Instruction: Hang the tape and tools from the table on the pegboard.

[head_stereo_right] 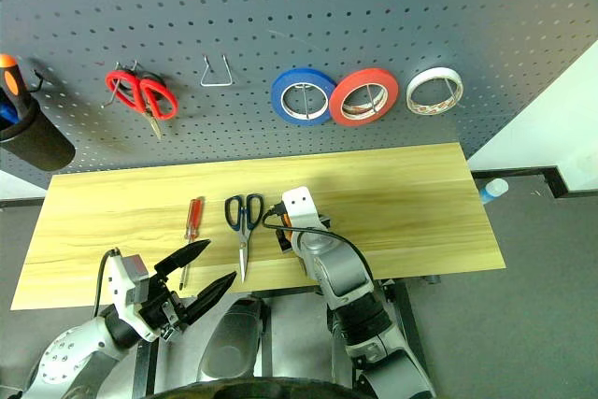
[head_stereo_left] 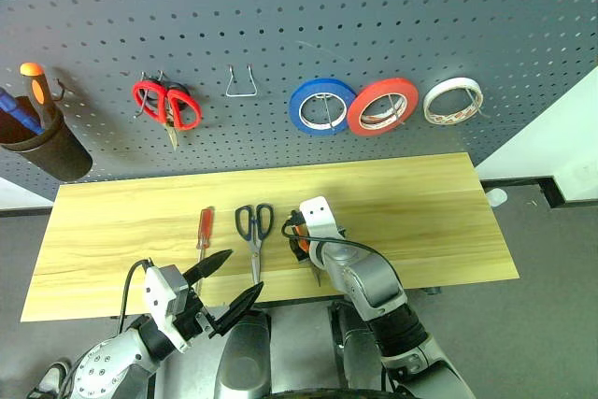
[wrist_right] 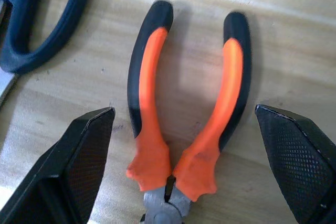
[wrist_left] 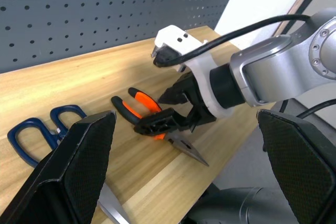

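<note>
The orange-and-black pliers (wrist_right: 184,114) lie flat on the light wood table (head_stereo_left: 420,203). My right gripper (wrist_left: 148,113) is lowered over them, open, with one finger on each side of the handles. The dark-blue-handled scissors (head_stereo_left: 254,231) and the red-handled screwdriver (head_stereo_left: 203,235) lie just to the left of the pliers. My left gripper (head_stereo_left: 246,270) hovers open at the table's front edge, near the scissors' blade tip, holding nothing. The whitish tape (head_stereo_left: 453,101) hangs on the dark grey pegboard (head_stereo_left: 374,16), at the right end of the row of rolls.
Also on the pegboard are red-handled scissors (head_stereo_left: 166,105), an empty wire hook (head_stereo_left: 241,83), a blue roll (head_stereo_left: 321,106) and a red-orange roll (head_stereo_left: 382,106). At far left, a black cup (head_stereo_left: 42,142) holds blue and orange-handled tools.
</note>
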You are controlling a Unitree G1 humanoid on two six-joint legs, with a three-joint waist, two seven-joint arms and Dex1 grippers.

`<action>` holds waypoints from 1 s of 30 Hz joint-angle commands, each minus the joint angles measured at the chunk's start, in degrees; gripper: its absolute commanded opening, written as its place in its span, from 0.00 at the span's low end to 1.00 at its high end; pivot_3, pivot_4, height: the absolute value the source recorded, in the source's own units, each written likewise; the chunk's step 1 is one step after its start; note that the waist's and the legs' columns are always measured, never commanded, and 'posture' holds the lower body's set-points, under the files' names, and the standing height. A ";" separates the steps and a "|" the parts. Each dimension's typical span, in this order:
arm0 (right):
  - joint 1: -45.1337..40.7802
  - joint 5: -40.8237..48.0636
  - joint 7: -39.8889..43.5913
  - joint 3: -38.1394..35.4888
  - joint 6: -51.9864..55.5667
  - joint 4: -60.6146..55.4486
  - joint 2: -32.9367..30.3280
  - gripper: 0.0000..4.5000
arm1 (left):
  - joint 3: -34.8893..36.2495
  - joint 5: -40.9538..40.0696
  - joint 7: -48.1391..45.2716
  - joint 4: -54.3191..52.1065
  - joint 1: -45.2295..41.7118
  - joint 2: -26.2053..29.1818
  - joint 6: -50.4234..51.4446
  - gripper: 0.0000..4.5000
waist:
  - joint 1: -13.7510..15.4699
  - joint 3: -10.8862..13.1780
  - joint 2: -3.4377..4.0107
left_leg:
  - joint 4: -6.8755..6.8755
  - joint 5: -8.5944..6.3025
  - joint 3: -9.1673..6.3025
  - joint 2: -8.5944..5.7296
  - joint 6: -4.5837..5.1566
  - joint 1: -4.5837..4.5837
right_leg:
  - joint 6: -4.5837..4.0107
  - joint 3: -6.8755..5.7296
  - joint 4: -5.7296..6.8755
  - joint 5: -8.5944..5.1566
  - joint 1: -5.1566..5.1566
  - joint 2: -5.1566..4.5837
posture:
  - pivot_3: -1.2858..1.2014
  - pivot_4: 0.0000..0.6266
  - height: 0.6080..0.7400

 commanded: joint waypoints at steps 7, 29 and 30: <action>2.71 1.74 1.00 1.09 1.74 0.76 5.72 0.99 | 0.86 -0.30 0.66 -2.63 0.94 0.56 -0.01 1.00 | -0.06 0.02 0.00 | 0.00 0.00 0.00 0.00 0.00 0.02 | 0.00 0.00 0.00 0.00 0.02 0.00 | 0.67 0.46 0.52; 1.45 2.75 4.21 1.12 -1.64 -3.08 3.63 0.46 | 0.89 -0.22 0.70 -0.61 -1.02 0.44 -0.79 1.00 | -0.27 0.05 0.01 | 0.00 0.00 -0.01 0.00 0.00 0.01 | 0.00 0.00 0.00 0.00 0.00 0.00 | 0.67 0.43 0.52; 1.50 2.81 4.60 1.15 -1.67 -3.69 3.47 0.46 | 0.93 -0.22 0.63 -0.39 -1.17 0.41 -0.92 1.00 | -0.25 0.06 0.01 | 0.00 0.00 -0.01 0.00 0.00 0.00 | 0.00 0.00 0.00 0.00 -0.01 0.00 | 0.67 0.43 0.52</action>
